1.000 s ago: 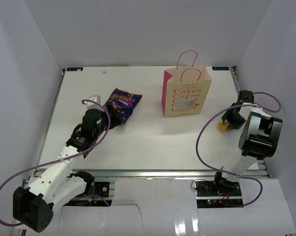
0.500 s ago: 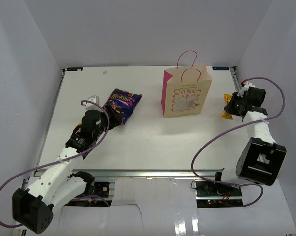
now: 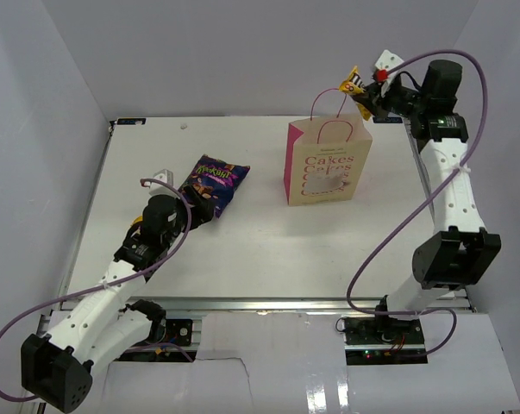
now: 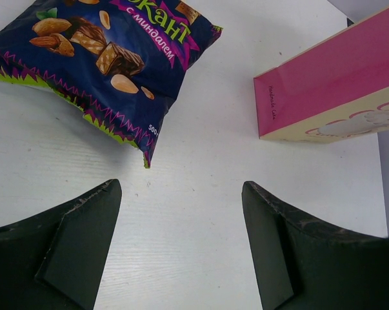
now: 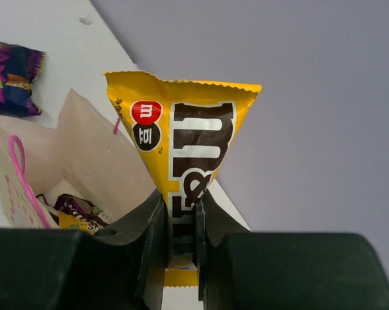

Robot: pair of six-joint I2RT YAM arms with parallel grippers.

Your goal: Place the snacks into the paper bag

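White table (image 3: pixel 268 241): the work surface, walled on the left, right and far sides. Right arm: raised high at the far right, its wrist bent toward the left. Left arm: stretched low across the near left part of the table. Paper bag (image 3: pixel 328 168): tan with a pink side panel and pink "Cakes" lettering. It stands upright at the far centre-right with its mouth open and its thin pink handles (image 3: pixel 328 99) standing up. Large purple-blue snack bag (image 3: pixel 215 183): lies flat on the table to the left of the paper bag and well apart from it, printed with nuts and chocolate pieces. Left gripper (image 4: pixel 180 213): the fingers are spread wide with only bare table between them, and they grip nothing. It sits just near of the snack bag's near corner and does not touch it. Right gripper (image 5: pixel 180 213): clamped on the lower end of a yellow candy packet (image 5: pixel 181 142). The packet is held upright in the air above the far right edge of the paper bag's mouth. Small wrapped snacks (image 5: pixel 78 210): at least one dark and one yellow, lying at the bottom inside the paper bag and seen through its open top.
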